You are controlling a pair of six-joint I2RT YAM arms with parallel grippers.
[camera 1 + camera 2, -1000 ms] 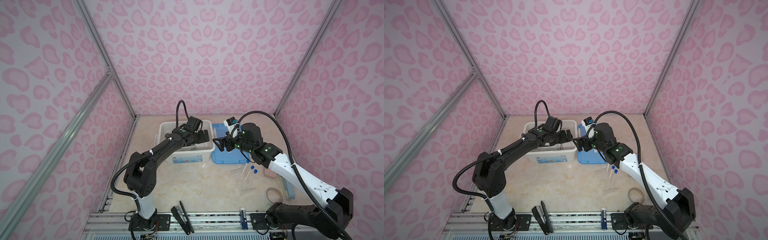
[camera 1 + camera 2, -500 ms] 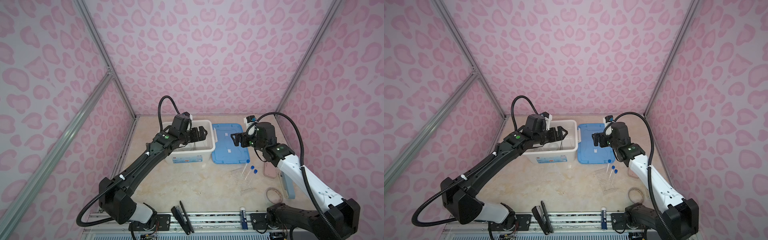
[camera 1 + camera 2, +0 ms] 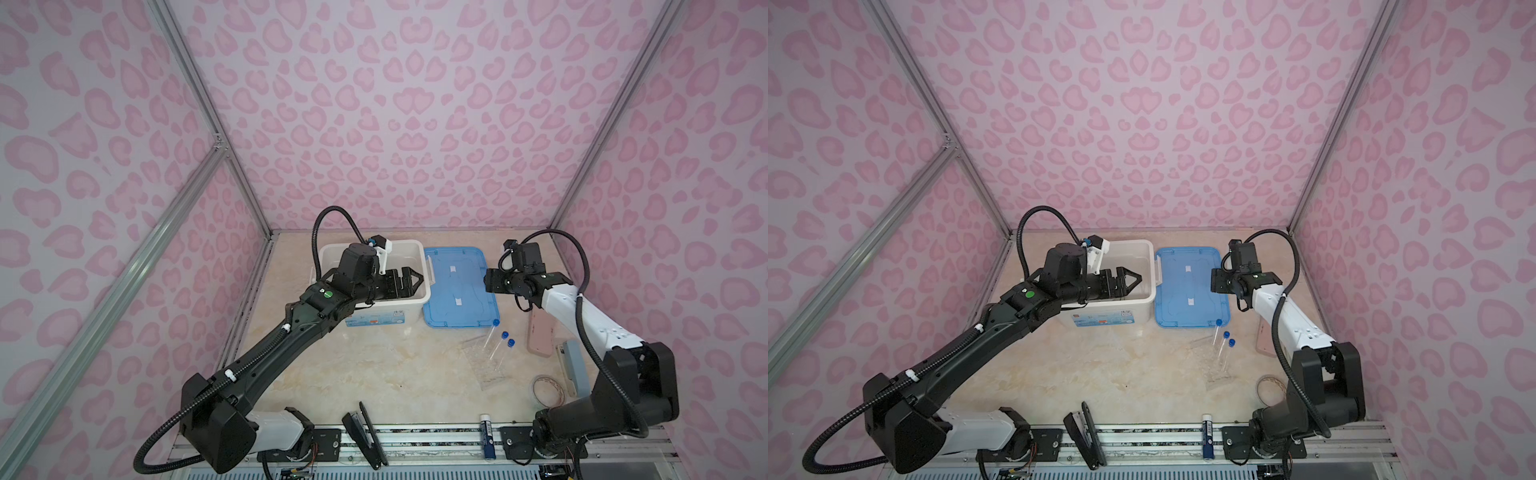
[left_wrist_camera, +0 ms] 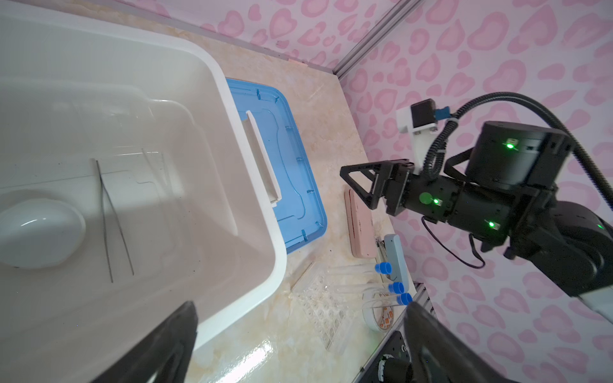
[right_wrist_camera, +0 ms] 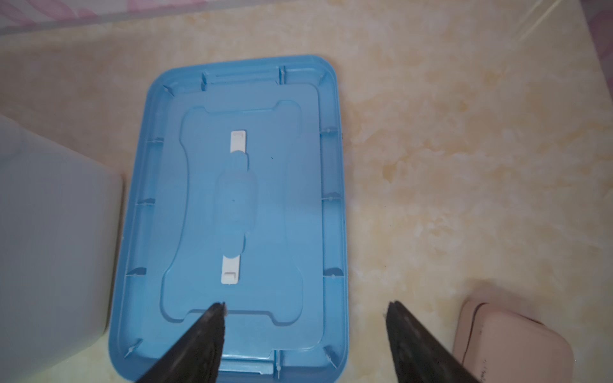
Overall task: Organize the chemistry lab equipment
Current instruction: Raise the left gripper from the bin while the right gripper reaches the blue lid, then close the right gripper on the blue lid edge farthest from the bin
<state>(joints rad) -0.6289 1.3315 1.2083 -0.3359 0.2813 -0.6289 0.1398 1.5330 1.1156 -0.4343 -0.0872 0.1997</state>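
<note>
Jaws first: the left jaws are spread wide with nothing in them, hanging over the lid-side end of the white bin point(image 3: 415, 307). The right jaws are apart and empty too, hovering above the right-hand edge of the blue lid point(image 3: 457, 286), which lies flat on the table point(image 3: 374, 374) just beside the bin. Progress-wise I'd call it partway. My left wrist view shows the white domed piece point(image 4: 39, 232) (smooth, glossy, egg-ish) and the metal tweezers point(image 4: 112, 225), thin as wire, lying side by side on the bin floor. A faint thin clear thing next to them might be a dropper, can't tell. Out on the table are the three blue-capped tubes point(image 3: 504, 335), slim and see-through, lying at the clear rack point(image 3: 484, 368) and seemingly partly on it. The rack has a dimpled, bubbly surface. Flasks and jar I can't find in any view. My guess is the lid gets taken next, while tubes and rack stay on the table. Both are clear and slick on a glossy marbled top, so hard to spot and probably slippery.
</note>
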